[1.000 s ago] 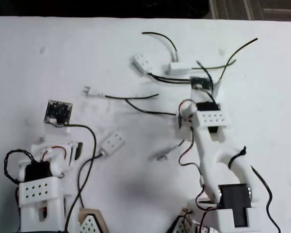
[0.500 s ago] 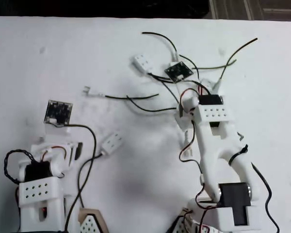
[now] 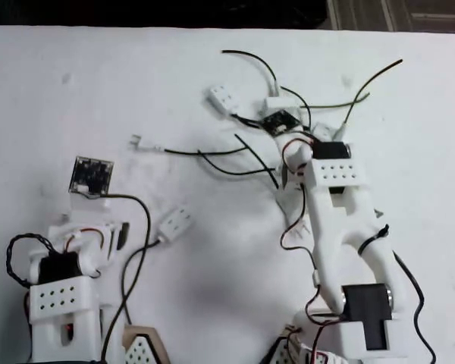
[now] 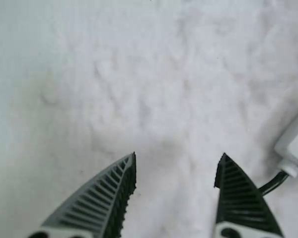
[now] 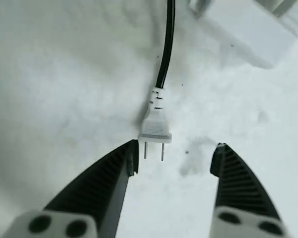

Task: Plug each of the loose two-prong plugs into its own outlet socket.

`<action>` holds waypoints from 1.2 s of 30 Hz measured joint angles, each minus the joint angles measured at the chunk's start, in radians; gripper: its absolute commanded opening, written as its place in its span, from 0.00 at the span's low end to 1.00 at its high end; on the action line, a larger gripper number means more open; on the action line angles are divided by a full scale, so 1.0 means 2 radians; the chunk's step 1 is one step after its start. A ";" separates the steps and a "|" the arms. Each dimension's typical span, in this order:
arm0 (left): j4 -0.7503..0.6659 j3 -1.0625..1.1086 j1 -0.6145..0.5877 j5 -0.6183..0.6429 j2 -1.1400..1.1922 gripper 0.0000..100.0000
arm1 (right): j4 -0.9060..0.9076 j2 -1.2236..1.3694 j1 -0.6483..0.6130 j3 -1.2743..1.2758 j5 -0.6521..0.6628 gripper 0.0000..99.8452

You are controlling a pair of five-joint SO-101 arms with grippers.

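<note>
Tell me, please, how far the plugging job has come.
Done: two plugs seem inserted already. Underway: the open right hand frames a white plug lying with prongs bare. Left: grasp and insert it, then the other loose plug; the left hand hangs open.

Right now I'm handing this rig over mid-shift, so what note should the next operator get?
Left tool: open, empty, beside a white socket block.
Right tool: open, empty, a two-prong plug just ahead of its fingertips, prongs toward the tool; another socket block lies beyond.
A second loose plug lies farther left.
Done: two plugs seen seated.
Left: grip and insert each loose plug.
</note>
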 measured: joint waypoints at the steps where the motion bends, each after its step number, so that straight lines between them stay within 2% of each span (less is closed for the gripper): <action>1: 0.000 0.000 0.000 0.000 0.000 0.26 | -0.002 0.008 0.000 0.000 0.000 0.23; 11: 0.000 0.000 0.000 0.000 0.000 0.26 | -0.039 0.117 0.002 0.000 0.000 0.23; 18: 0.000 0.000 0.000 0.000 0.000 0.26 | -0.044 0.132 0.001 0.000 0.000 0.23; 25: 0.000 0.000 0.000 0.000 0.000 0.26 | -0.045 0.132 -0.002 -0.001 0.000 0.06; 28: 0.000 0.000 0.000 0.000 0.000 0.26 | -0.036 0.132 -0.008 -0.001 0.000 0.09; 33: 0.000 0.000 0.000 0.000 0.000 0.26 | 0.015 0.132 -0.021 -0.024 -0.012 0.19; 36: 0.000 0.000 0.000 0.000 0.000 0.26 | 0.049 0.132 -0.020 -0.050 -0.026 0.19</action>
